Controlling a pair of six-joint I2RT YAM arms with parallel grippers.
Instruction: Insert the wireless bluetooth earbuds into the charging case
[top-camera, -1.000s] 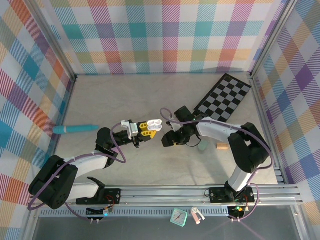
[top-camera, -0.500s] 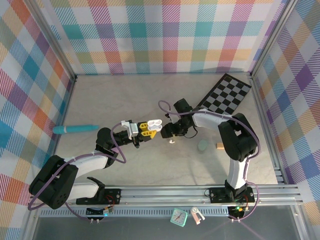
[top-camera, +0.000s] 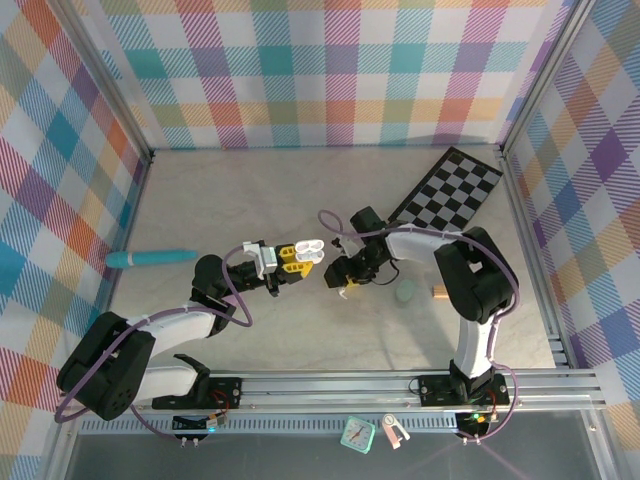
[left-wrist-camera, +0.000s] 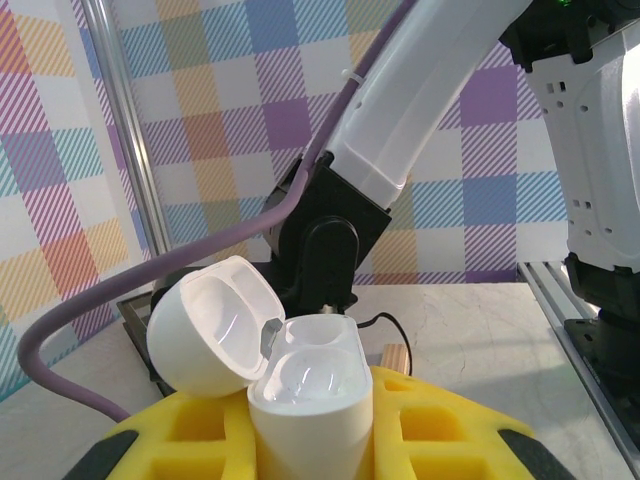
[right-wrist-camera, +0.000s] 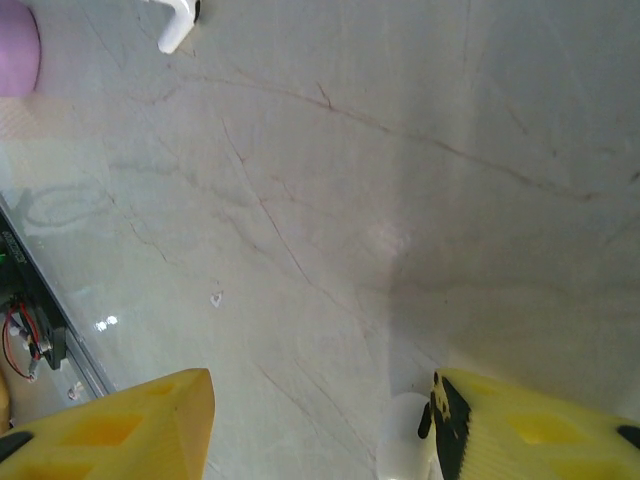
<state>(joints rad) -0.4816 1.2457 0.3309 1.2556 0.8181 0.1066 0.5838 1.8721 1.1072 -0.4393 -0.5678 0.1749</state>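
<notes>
While the left claw (top-camera: 293, 260) is clamped on the open white case (left-wrist-camera: 305, 385), the right claw (right-wrist-camera: 320, 425) hangs half open, holding nothing.
A white bud (right-wrist-camera: 402, 448) lies on the table (right-wrist-camera: 300, 180) between the right claw's jaws, just beside one; the case stands upright in the left claw, lid tipped back.

glossy smooth white plastic charging case (left-wrist-camera: 300, 390), matt yellow plastic finger pads (left-wrist-camera: 480, 440), smooth marble-look table (right-wrist-camera: 350, 200) with faint sheen, brushed metal rail (top-camera: 330, 385), satin white plastic arm shell (left-wrist-camera: 430, 90)

overhead camera looks down; wrist cameras close-in
</notes>
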